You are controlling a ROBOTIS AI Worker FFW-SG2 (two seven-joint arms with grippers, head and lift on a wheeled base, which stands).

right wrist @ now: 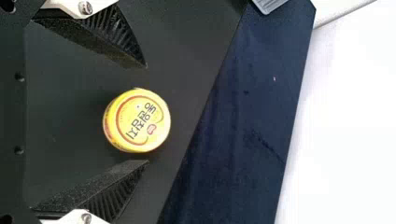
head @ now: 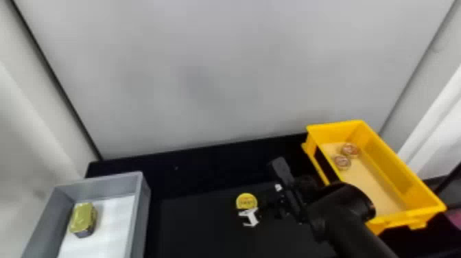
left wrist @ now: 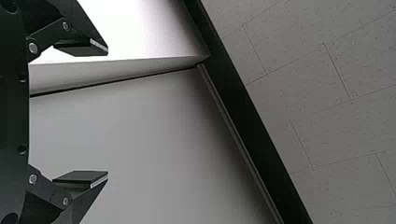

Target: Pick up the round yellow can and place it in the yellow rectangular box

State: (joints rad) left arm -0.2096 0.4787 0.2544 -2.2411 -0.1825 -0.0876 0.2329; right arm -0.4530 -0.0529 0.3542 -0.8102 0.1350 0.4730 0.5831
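The head view has the right tool (head: pixel 266 206) low over the worktop (head: pixel 202 171), right by the round yellow can (head: pixel 246 199), which sits flat with its lid facing up. Its fingers are dark against a dark surface there, so I can't make out their tips. From the right wrist view I can tell more: the tool (right wrist: pixel 147 114) is spread wide, one finger along each side of the can, with a gap showing on both sides, so it isn't gripping it. The left tool (left wrist: pixel 108 112) is wide too, a pale wall (left wrist: pixel 140 135) showing between its fingers.

The can is outside the yellow rectangular box (head: pixel 404 171), which stands over on the right with two round tins (head: pixel 350 150) (head: pixel 342 162) at its far end. The right arm (head: pixel 346 219) hides part of that box's near left side. On the left, the grey box (head: pixel 140 212) runs off the bottom edge; a gold tin (head: pixel 82 217) sits inside. At the right wrist view's top edge a grey ridged thing (right wrist: pixel 269 3) is cut off, and I can't say what it is.
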